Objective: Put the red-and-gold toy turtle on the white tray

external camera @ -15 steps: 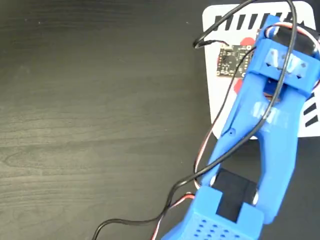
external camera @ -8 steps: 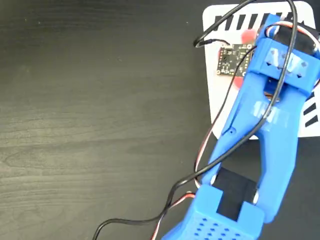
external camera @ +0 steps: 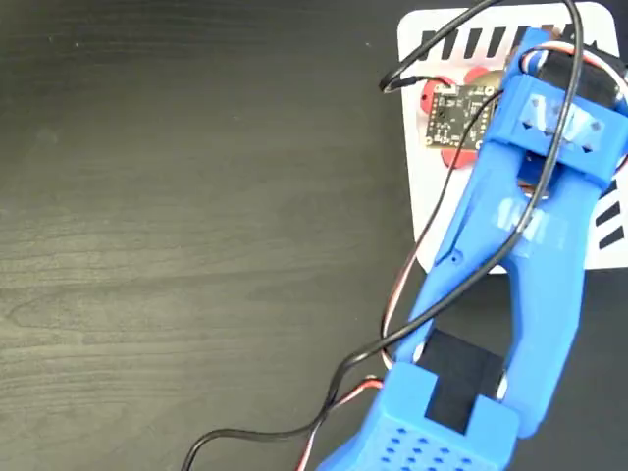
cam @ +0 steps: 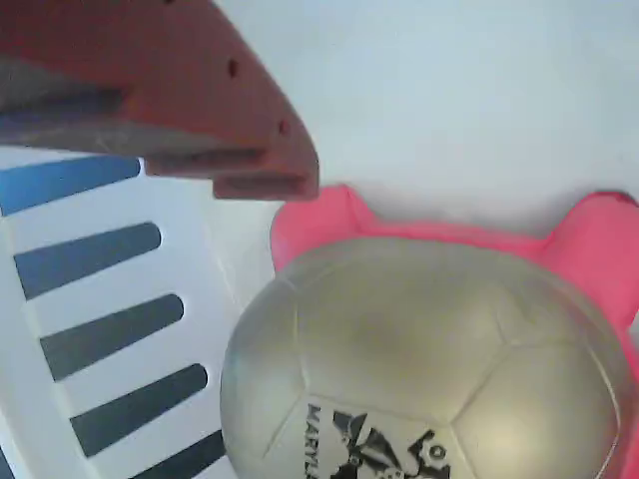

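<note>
The red-and-gold toy turtle [cam: 429, 369], printed "MARYL…", lies on the white tray [cam: 449, 90], hand [cam: 225, 150] released.

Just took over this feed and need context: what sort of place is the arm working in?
Probably a hobby or lab tabletop setup: a dark wood-grain table, a blue 3D-printed-looking arm with loose wires and a bare circuit board, and a striped white tray holding a toy turtle.
</note>
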Robot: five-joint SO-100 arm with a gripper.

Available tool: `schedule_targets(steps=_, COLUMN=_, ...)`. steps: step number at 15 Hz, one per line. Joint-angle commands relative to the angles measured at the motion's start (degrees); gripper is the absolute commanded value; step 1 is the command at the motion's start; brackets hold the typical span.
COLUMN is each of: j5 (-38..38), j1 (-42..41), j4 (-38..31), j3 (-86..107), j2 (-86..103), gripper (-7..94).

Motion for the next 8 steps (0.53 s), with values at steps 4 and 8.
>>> schedule_targets(steps=4, j5=3.43, j1=1.49, j4=-4.13, j3=-0.88, j2=7.56, gripper=0)
schedule_targets(steps=8, j5=12.22, j1=-2.64, j4=-10.72, j3=5.54, j2=23.82, gripper=0)
